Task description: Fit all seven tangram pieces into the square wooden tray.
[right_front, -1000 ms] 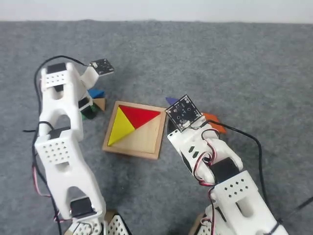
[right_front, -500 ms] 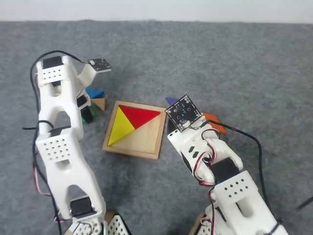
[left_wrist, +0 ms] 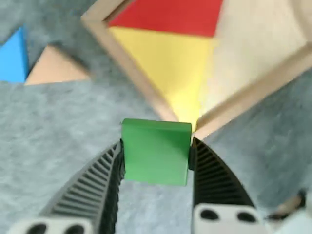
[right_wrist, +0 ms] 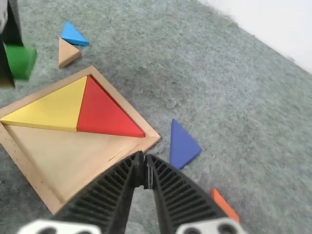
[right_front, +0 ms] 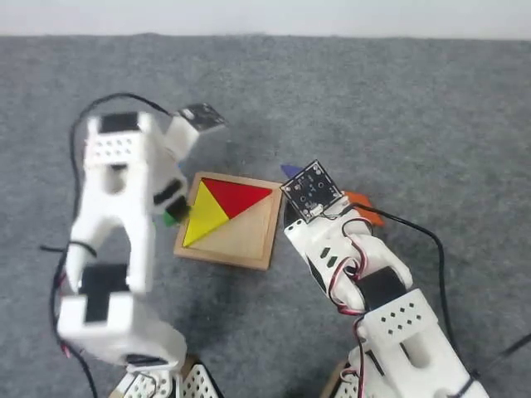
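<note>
Pinching a smooth green square [left_wrist: 156, 152], ribbed left jaws overhang fuzzy carpet [left_wrist: 53, 131].

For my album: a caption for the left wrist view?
Left arm's jaws grip a green square beside a corner of the wooden tray.

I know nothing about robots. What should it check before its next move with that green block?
1. Left tool grips the green square: ok, clamped on two sides.
2. Free room in the tray: ok, bare wood beside the yellow triangle and red triangle.
3. Square above that bare wood: not ok, it hangs by the tray's corner.
4. Right tool clear of the path: cannot tell; it is shut, empty and near the tray's edge.
5. Square turned to fit: cannot tell.
</note>
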{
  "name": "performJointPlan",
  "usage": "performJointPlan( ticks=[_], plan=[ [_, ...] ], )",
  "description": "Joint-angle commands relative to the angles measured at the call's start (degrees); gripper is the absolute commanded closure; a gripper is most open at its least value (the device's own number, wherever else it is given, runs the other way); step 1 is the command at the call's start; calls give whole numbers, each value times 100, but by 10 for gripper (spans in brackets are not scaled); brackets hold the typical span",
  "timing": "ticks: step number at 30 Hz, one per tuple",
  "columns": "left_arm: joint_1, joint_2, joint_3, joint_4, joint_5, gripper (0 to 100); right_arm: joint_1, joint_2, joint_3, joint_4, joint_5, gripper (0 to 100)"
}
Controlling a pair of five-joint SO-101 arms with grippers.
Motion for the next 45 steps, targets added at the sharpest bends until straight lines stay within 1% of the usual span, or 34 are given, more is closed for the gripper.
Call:
performJointPlan(
  ticks=[1,5,10,14,22,24,28,30,36,41,43,45],
  plan=[
    [721,-1222,1385,-1152,721,898,66,-171,-53,-145,-35,991],
    [1345,-1169,1763,-1477,1204,898,224,-171,-62,-154,-35,991],
    [1688,-721,1763,-1618,1354,898,251,-171,-62,-154,-53,991],
    [2031,-466,1754,-1644,1811,898,268,-171,-62,-154,-62,991],
    [2048,-35,1780,-2154,2004,897,356,-180,-70,-154,-79,991],
    [2040,88,1754,-2154,1864,890,409,-180,-79,-154,-79,991],
    [2040,141,1771,-2154,1802,818,391,-180,-88,-154,-88,991],
    [2031,141,1771,-2154,1802,800,391,-180,-88,-154,-88,991],
    [1846,97,1666,-2110,1793,797,391,-180,-88,-154,-88,991],
    [1758,-554,1780,-2048,1820,797,418,-180,-97,-154,-88,991],
    [1758,-932,1991,-2215,1846,797,418,-180,-97,-154,-88,991],
    [1688,-1336,2273,-2453,2031,797,418,-180,-97,-154,-88,991]
  ],
)
